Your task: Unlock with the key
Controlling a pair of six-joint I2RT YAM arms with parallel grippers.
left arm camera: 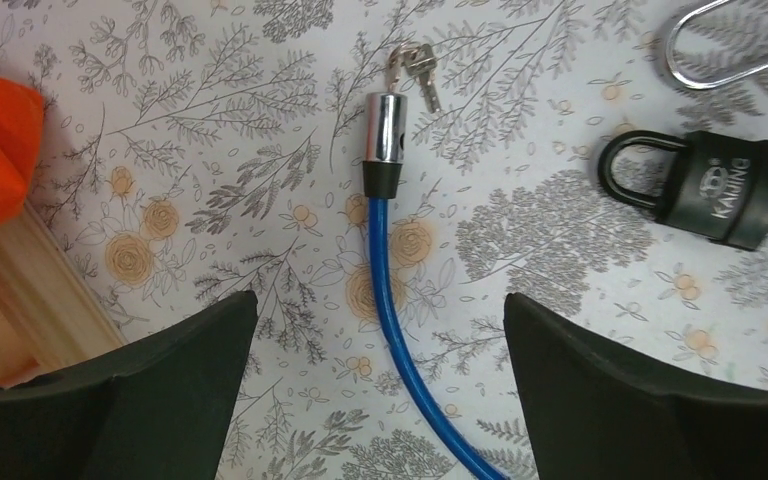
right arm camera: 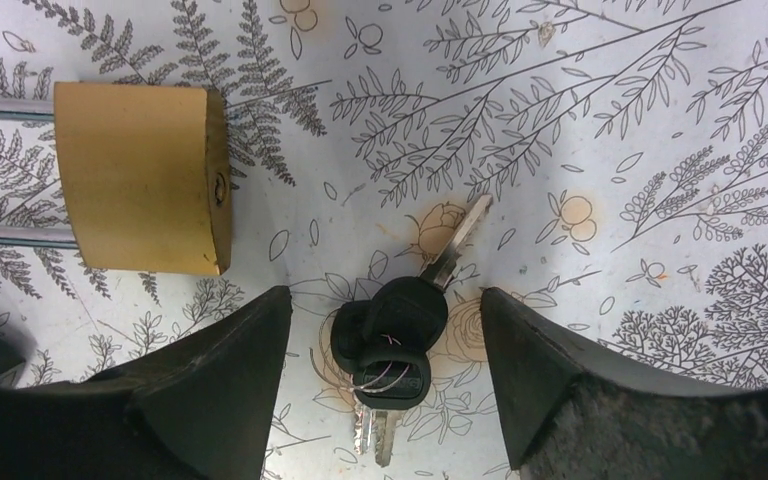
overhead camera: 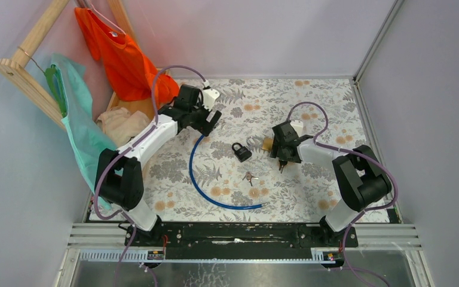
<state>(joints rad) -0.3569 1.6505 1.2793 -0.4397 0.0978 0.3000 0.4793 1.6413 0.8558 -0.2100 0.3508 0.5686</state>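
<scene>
On the counter point(overhead camera: 311, 107), no grip on anything yet. At the left end effector point(left arm camera: 375, 310): jaws wide apart, hovering over the blue cable lock point(left arm camera: 385, 250), touching nothing. At the right end effector point(right arm camera: 382, 300): jaws apart too, straddling the key point(right arm camera: 400, 325), no visible contact on either side.

Risks, biggest item down:

- Left end effector parked over the blue cable lock, well apart from either padlock body. Leaves nothing bracing a lock; expect sliding across the counter as soon as a blade pushes in.
- Can't tell which lock fits. Brass padlock point(right arm camera: 135, 180) near the key, keyhole visible on the end away from the shackle. Black padlock point(left arm camera: 720, 190) lying further over toward the left side. With a wrong pick: jamming or a wasted insertion.
- For the key: flat on the counter near the brass padlock, black head between the right fingers, blade angled up and away from them. Thin and flat, so likely to skid or pivot on closing rather than lift. Possibly scraping the counter with the fingertips instead.
- Looks like three black heads bunched together, with two more blades poking out below. Could grab all three, or end up with the wrong blade forward and a spare fouling the keyhole.
- Gripping by the head alone: poor control of blade angle. With any twist in the pinch, a miss at that small keyhole.
- Small silver keys point(left arm camera: 415, 65) just beside the cable's chrome end: easy to mistake for the target, leave alone.
</scene>
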